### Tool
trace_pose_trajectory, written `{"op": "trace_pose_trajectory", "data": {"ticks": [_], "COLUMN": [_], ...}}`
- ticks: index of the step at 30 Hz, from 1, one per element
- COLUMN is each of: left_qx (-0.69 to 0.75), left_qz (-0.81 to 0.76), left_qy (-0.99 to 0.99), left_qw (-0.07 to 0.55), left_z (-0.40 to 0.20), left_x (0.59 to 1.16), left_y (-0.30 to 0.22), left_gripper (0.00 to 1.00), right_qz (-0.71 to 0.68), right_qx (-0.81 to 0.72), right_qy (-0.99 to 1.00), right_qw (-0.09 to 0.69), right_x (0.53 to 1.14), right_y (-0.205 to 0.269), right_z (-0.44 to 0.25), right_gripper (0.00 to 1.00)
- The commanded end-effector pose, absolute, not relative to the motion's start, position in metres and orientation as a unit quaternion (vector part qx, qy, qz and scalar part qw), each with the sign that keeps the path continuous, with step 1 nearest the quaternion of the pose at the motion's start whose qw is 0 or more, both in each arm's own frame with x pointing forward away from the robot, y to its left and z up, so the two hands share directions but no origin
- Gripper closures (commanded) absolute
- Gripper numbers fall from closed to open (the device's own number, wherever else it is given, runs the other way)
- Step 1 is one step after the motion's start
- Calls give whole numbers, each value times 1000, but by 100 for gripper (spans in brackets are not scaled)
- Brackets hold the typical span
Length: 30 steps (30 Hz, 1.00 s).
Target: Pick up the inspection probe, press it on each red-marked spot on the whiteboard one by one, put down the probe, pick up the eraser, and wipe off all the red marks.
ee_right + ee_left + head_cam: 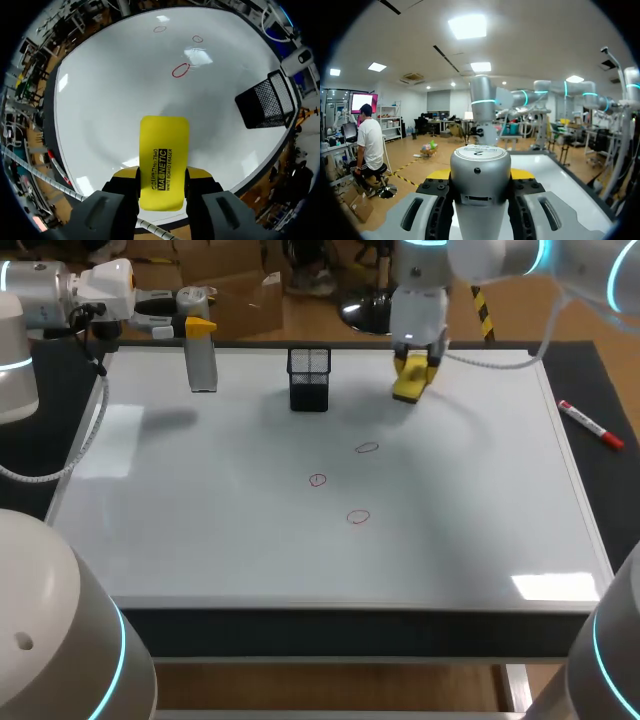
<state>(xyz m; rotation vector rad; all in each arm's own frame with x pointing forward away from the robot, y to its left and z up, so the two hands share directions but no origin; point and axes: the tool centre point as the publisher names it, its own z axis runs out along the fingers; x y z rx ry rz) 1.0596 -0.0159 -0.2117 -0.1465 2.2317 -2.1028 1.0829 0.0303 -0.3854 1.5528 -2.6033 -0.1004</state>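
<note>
**Inspector:** State of both hands, please.

**Operator:** The right hand (162, 176) is closed on the eraser (164, 160), one finger on each long side, with the yellow block sticking out ahead of the fingertips. In the head view it sits at the upper middle-right of the frame, low over the whiteboard (200, 500). The left hand (200, 328) is clamped round the inspection probe (203, 365) at the upper left of the frame. The probe hangs upright, with its lower end at or just over the board's far edge.

**Inspector:** Which step do you judge to be in hand?

**Operator:** Wiping. All three red marks (318, 480) are intact at the centre of the frame. The nearest mark (367, 448) lies just below the eraser.

**Inspector:** What do you recommend for doing it well?

**Operator:** Lay the eraser's felt face flat on the board, since a tilted edge would likely leave arcs of ink. Press evenly and stroke right through each ring and past its outline. Take the nearest one first, then work down the frame. Keep the path below the mesh cup (309, 378), which stands to the eraser's left. The red marker (590, 425) on the worktop (610, 390) at the right edge is well clear of that path. The probe should be set down, or at least held away from the marks.
</note>
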Motion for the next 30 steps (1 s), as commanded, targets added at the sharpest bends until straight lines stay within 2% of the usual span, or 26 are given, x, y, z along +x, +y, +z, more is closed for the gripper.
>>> {"op": "trace_pose_trajectory", "data": {"ticks": [1,15,30], "left_qx": [-47,-47,-47], "left_qz": [-685,-685,-685], "left_qy": [726,726,726], "left_qw": [36,36,36], "left_z": [-211,-211,-211], "left_x": [1060,1060,1060], "left_y": [-16,-16,-16], "left_gripper": [100,100,100], "right_qz": [-25,-13,-41], "right_qx": [465,361,314], "right_qy": [-884,-932,-948], "right_qw": [37,39,39], "right_x": [1057,987,942], "right_y": [-5,-78,-118], "right_z": [-357,-353,-370], "right_gripper": [100,100,100]}}
